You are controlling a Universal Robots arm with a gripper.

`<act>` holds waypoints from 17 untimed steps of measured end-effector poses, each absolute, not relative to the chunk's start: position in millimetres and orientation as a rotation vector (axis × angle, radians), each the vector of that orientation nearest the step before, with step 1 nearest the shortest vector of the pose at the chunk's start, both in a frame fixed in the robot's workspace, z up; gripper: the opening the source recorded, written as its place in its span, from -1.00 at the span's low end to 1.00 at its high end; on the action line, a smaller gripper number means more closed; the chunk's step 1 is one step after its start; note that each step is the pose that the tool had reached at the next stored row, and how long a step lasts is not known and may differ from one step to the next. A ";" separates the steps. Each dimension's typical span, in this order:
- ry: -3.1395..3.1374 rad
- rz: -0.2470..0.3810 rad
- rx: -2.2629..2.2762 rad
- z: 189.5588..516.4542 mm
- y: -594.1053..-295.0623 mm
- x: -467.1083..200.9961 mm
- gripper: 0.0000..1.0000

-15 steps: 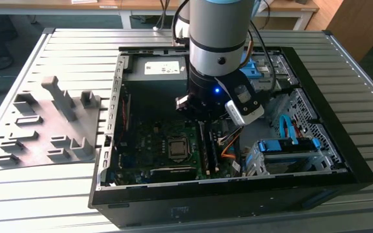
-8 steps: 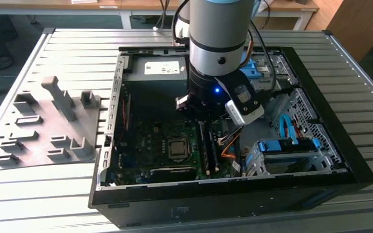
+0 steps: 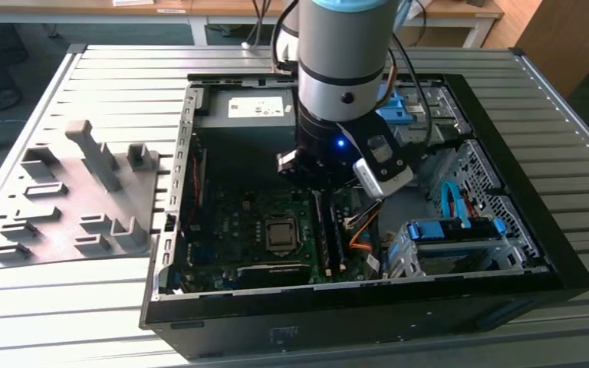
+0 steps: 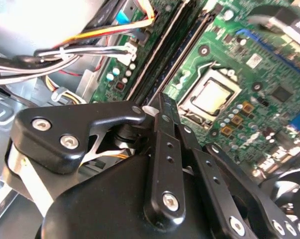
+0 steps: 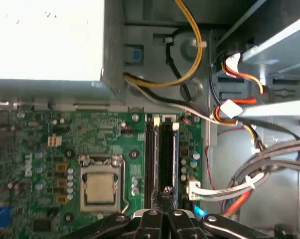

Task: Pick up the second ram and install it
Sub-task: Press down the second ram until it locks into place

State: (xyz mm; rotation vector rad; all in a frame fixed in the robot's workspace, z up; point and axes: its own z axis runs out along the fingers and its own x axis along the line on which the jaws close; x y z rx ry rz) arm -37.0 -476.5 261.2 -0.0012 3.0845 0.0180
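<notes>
First wrist view cuts off the gripper (image 5: 165, 195), pressed together over the second ram (image 5: 166, 159) standing in its slot.

The ram (image 5: 166, 159) is a long, thin dark stick standing on edge in the slots beside the processor socket, its near end under the hand; also seen in the exterior view (image 3: 327, 230).

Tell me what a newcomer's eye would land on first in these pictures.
First, the grey robot arm reaching down into the open computer case in the exterior view, its hand low over the long black memory slots in the first wrist view. Next, the green motherboard with its square silver processor socket beside those slots. Last, the grey moulded tray on the slatted table, on the exterior view's left of the case.
</notes>
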 end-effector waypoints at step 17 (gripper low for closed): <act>3.084 0.018 -0.006 230.1 -444.8 -40.2 -0.80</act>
